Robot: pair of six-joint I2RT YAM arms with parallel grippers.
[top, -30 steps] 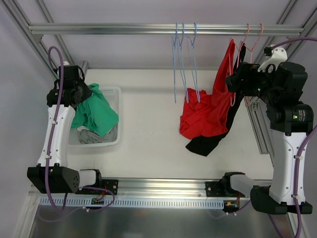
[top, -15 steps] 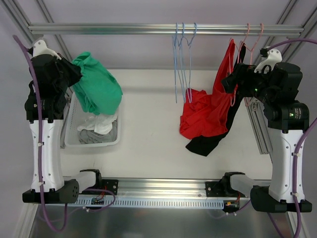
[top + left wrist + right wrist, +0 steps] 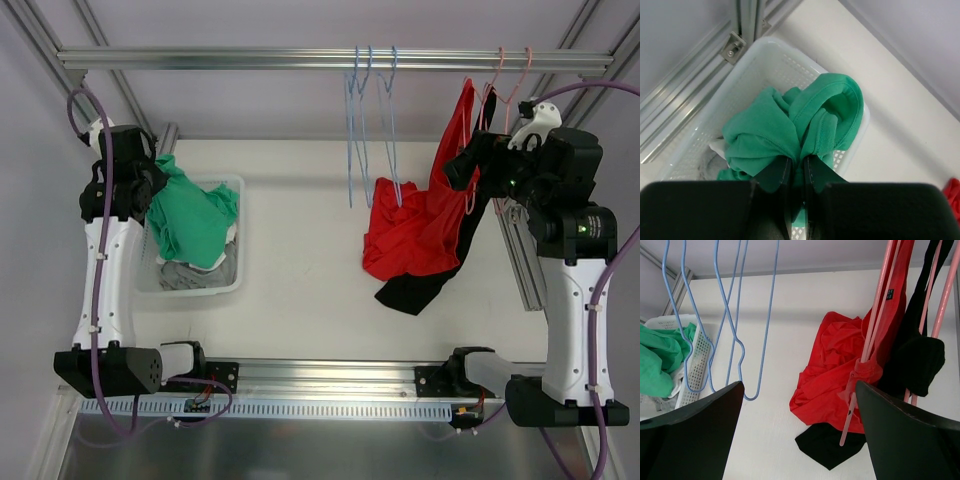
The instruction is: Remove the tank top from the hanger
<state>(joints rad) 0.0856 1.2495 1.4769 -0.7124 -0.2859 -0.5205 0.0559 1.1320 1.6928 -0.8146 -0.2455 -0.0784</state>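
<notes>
From above we see the red tank top hanging on the pink hanger at far right, its hem pooled on the surface, just beside the right jaws. At the left wrist, the left jaws are clenched on a green garment over the basket. At the right wrist, the jaws are released. The top lies ahead and rightward, its long axis running up the hanger, seemingly bunched there.
</notes>
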